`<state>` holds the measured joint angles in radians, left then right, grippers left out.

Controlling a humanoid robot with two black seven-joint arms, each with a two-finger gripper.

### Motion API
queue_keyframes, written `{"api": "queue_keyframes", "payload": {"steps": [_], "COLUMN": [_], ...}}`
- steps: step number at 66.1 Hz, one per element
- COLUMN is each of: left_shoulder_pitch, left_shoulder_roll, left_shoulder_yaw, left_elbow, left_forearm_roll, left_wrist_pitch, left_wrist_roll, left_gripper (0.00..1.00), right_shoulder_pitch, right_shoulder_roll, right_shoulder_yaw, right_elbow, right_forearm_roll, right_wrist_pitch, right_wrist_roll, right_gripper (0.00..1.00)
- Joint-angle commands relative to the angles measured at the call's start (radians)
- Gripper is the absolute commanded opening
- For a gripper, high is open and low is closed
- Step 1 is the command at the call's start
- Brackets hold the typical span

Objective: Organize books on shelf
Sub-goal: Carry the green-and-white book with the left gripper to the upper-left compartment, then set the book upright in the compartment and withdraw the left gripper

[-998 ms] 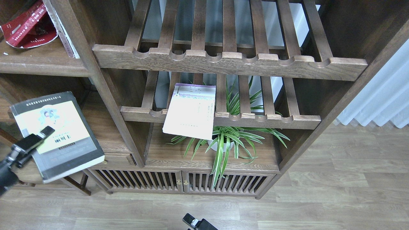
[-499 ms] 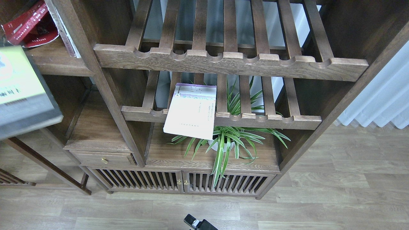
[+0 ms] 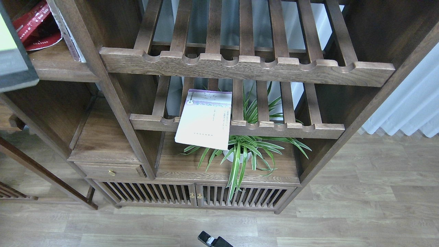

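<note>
Thick black-grey paperback with yellow-green panel point(image 3: 12, 51) raised at the far left edge, level with the solid dark-brown wooden shelf board point(image 3: 65, 70).

Mid-placement, by the look of it: only a corner in view, overlapping the board's rounded front edge; left arm out of view, jaws impossible to judge. Crumpled red item with whitish print point(image 3: 36, 29) lying on that board. Pale white-lavender paperback point(image 3: 204, 120) resting on the lower slatted rack point(image 3: 274, 128), above a green spider plant point(image 3: 247, 151). Right gripper point(image 3: 205, 238) barely visible, jaws unreadable. Next: slide the book inward, beside the red item.

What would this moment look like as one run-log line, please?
black-grey book: at left edge, by shelf | pale book: on slatted rack | right gripper: low, idle
</note>
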<state>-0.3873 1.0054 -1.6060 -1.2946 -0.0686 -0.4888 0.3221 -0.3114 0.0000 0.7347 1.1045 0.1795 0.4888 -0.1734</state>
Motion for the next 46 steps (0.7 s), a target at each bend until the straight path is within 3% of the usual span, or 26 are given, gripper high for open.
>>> {"api": "queue_keyframes", "payload": {"steps": [1, 14, 24, 46], "left_shoulder_pitch": [-0.105, -0.277, -0.461, -0.688], "left_shoulder_roll": [-0.022, -0.096, -0.159, -0.260], "left_shoulder_yaw": [0.026, 0.081, 0.221, 0.397], "left_elbow": [0.055, 0.135, 0.224, 0.409], "left_forearm_roll": [0.087, 0.259, 0.314, 0.320], "left_wrist_pitch": [0.000, 0.000, 0.000, 0.000], "left_wrist_roll": [0.005, 0.003, 0.003, 0.003], "left_gripper": [0.07, 0.06, 0.06, 0.06], "right_shoulder_pitch": [-0.003, -0.008, -0.012, -0.012], "right_shoulder_roll": [0.000, 0.000, 0.000, 0.000], "right_shoulder_yaw": [0.000, 0.000, 0.000, 0.002], "right_elbow": [0.002, 0.002, 0.003, 0.003], "right_forearm_roll": [0.002, 0.002, 0.002, 0.002], "right_wrist_pitch": [0.000, 0.000, 0.000, 0.000], "right_wrist_roll": [0.000, 0.000, 0.002, 0.003], "right_gripper": [0.99, 0.99, 0.99, 0.99]}}
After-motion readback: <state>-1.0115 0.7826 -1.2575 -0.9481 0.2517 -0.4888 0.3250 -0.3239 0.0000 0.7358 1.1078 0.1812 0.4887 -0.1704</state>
